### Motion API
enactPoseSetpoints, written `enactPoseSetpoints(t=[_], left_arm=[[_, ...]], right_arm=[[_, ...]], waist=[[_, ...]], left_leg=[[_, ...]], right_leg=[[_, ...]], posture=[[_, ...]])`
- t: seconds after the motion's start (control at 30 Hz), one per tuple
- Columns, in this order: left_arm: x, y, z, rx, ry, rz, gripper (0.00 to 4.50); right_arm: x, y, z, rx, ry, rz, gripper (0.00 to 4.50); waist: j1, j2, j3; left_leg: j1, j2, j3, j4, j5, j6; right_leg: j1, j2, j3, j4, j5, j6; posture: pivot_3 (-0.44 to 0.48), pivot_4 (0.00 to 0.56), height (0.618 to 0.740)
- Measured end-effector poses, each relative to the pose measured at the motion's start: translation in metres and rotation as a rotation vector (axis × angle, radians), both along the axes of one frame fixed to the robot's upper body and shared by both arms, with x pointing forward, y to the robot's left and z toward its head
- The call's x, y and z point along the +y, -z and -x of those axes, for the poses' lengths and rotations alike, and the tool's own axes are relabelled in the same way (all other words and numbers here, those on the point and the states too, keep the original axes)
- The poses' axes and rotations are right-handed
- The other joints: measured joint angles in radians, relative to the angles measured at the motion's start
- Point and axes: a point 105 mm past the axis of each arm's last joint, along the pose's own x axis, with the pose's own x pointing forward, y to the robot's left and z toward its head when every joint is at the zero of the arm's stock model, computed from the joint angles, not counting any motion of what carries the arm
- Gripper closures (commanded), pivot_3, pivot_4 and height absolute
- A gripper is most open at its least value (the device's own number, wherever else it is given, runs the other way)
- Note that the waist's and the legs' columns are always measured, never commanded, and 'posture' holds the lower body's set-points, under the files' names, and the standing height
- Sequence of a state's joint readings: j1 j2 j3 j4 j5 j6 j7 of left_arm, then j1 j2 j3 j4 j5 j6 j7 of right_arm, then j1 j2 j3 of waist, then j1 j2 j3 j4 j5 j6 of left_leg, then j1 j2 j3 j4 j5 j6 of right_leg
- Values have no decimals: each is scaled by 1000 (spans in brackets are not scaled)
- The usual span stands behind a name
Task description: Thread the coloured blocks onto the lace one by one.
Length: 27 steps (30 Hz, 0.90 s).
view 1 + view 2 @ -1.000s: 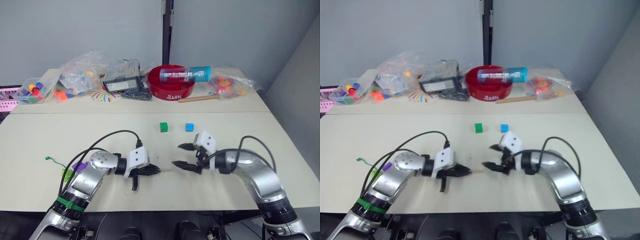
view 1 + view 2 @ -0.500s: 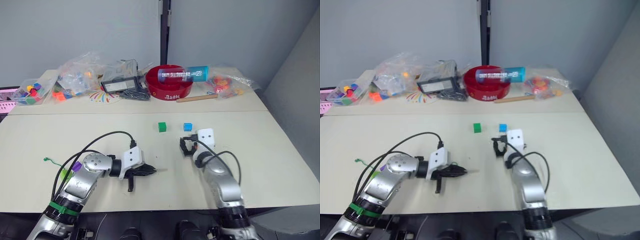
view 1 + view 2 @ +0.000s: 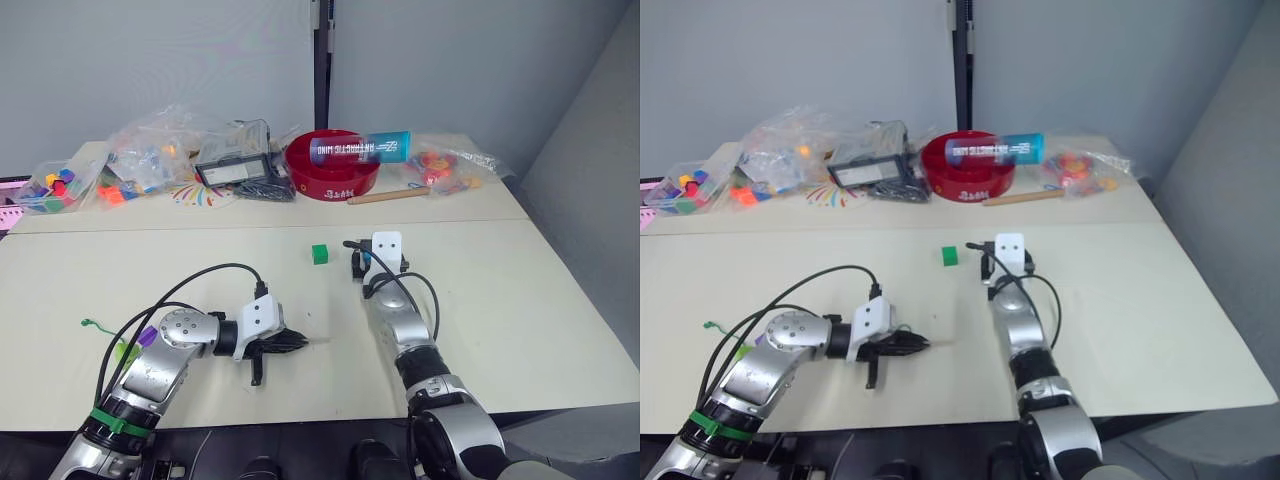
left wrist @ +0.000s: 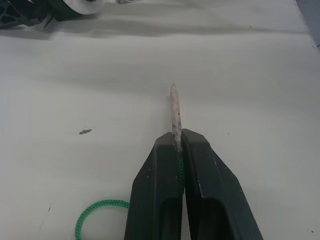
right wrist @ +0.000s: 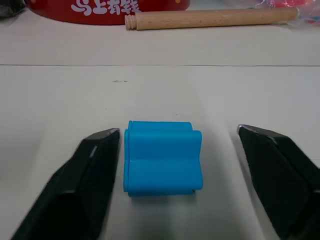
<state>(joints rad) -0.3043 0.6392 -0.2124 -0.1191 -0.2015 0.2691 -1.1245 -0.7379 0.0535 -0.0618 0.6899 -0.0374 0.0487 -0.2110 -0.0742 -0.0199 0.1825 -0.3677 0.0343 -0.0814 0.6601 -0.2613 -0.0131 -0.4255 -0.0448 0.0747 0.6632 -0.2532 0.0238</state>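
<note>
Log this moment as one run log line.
left gripper: shut on thin green lace | right gripper: open around small blue plastic cube

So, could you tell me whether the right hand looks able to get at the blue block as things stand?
Probably yes: the right hand is open with the blue block between its fingers, and nothing blocks it.

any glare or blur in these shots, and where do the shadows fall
Right wrist view: the blue plastic cube is sharp, with a soft shadow just under it; the red bowl behind is slightly soft. Left wrist view: the lace's pale stiff tip is crisp against evenly lit table. Left eye view: diffuse light, mild glare on the clear plastic bags.
</note>
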Motion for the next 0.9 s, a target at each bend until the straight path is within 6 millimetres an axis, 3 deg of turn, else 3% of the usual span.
enactPoseSetpoints(t=[0.17, 0.3, 0.4, 0.57, 0.7, 0.9], left_arm=[[3, -1, -1, -2, -11, -1, 4500], [4, -1, -1, -1, -18, -1, 4500], [5, 0, -1, 6, -22, -3, 4500], [6, 1, -2, 9, -25, -5, 4500], [7, 1, -2, 11, -17, -6, 4500], [6, 1, 0, 17, 1, -9, 4500]], right_arm=[[4, 0, 1, -11, -17, -16, 3247], [2, 1, 11, -30, -27, -45, 3297], [0, 4, 37, -38, -60, -62, 3297], [11, 9, 112, 25, -184, -42, 3297], [27, 15, 152, 114, -293, -18, 3297], [32, 29, 163, 221, -313, -68, 3297]], waist=[[-2, 0, 0], [1, 0, 0], [5, 0, 0], [7, 1, 0], [4, 1, 0], [4, -5, -4]], left_leg=[[0, 0, 0, 0, 0, 0], [0, 0, 0, 0, 0, 0], [-1, 0, -2, -1, 0, 1], [-3, 0, -1, -1, -1, 1], [0, 0, -1, -1, 0, 1], [2, 2, -1, 0, 1, -1]], right_leg=[[0, 0, 0, 0, 0, 0], [0, 0, 0, 0, 0, 0], [-1, 0, -1, 1, 0, 0], [-2, -1, -1, -1, 0, 0], [0, 1, -1, -2, -1, 1], [2, 2, -1, -2, -5, 7]], posture=[[0, 150, 740], [0, 150, 740], [0, 150, 740], [0, 150, 740], [0, 150, 740], [0, 150, 740]])
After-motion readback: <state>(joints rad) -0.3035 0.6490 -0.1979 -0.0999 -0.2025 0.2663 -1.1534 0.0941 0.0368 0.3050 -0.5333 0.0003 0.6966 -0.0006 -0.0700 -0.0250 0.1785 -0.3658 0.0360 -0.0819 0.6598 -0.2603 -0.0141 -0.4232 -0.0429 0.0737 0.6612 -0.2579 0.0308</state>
